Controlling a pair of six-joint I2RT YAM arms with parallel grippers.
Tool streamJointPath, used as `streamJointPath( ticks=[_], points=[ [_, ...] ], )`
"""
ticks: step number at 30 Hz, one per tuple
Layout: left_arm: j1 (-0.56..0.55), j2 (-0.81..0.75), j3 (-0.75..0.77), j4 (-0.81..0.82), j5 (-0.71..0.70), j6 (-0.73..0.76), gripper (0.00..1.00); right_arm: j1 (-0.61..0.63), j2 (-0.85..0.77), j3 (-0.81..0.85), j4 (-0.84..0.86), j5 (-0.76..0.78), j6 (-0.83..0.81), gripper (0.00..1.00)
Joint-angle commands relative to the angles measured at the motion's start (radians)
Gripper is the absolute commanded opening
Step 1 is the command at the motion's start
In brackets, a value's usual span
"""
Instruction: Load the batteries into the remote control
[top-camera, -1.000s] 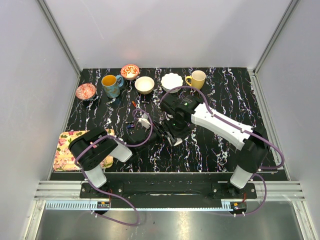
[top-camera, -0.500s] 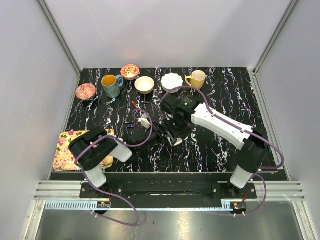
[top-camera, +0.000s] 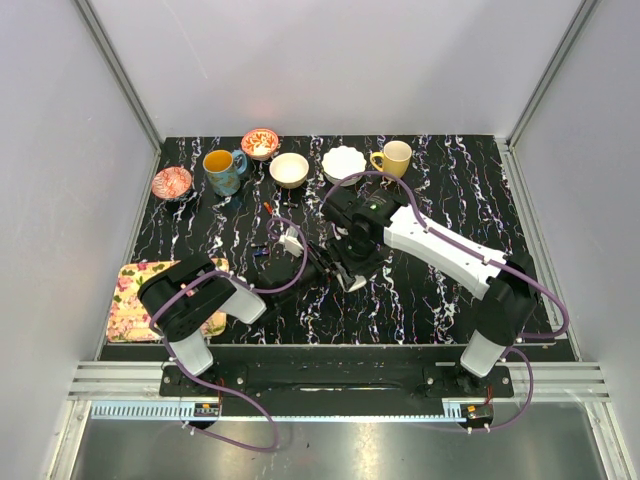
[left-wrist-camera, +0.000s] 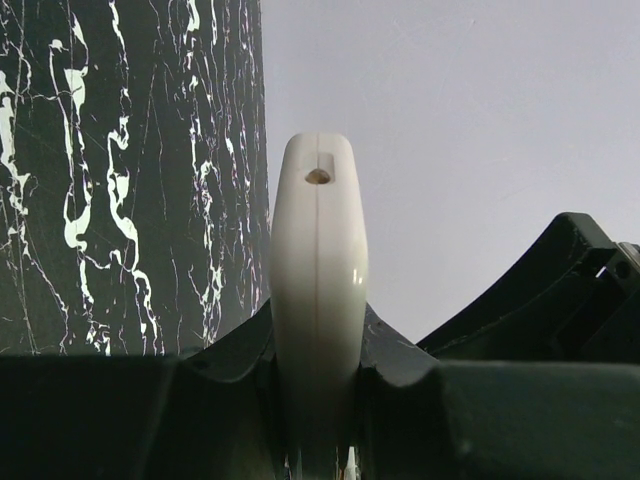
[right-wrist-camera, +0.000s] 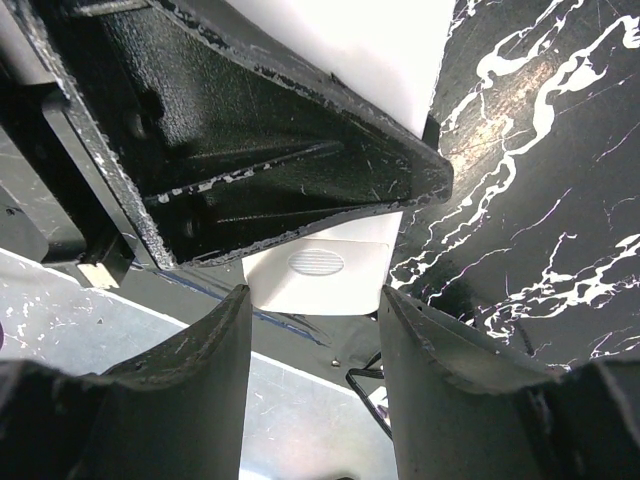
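— White plastic is seen clamped edge-on in the left wrist view. What is it, and where is it held?
— It is the remote control (left-wrist-camera: 318, 250). It is held over the middle of the bench (left-wrist-camera: 120, 180) by the left hand (left-wrist-camera: 318, 340), which is closed tight on its two flat faces. The narrow edge, with a small hole near its end, is turned toward the camera.
— Why is it held so?
— It is judged that the slab is steadied so that its back can be presented to the other arm. The ribbed patch (right-wrist-camera: 316, 262) seen in the right wrist view is taken to mark the battery cover.
— How is the right hand set?
— The right hand (right-wrist-camera: 312, 300) is about half open and the remote control is most likely gripped. Its fingers (right-wrist-camera: 200, 380) are placed to either side of the ribbed end.
— Where are the batteries?
— None can be made out with certainty, and none is seen in either hand.
— What differs from one second earlier?
— Very little. In the top view the remote control is found in almost the same spot, and the white link (top-camera: 440, 245) of the right arm is shifted only slightly. Both hands are set as before.
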Motion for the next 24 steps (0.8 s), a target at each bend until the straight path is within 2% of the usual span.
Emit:
streamJointPath(
  ticks=[1, 24],
  points=[
    [-0.025, -0.046, 0.051, 0.416, 0.059, -0.012, 0.00, -0.021, -0.010, 0.020, 0.028, 0.043, -0.006, 0.00],
    [-0.059, -0.082, 0.101, 0.418, 0.108, 0.005, 0.00, -0.087, -0.001, 0.038, 0.083, 0.009, -0.006, 0.00]
  ],
)
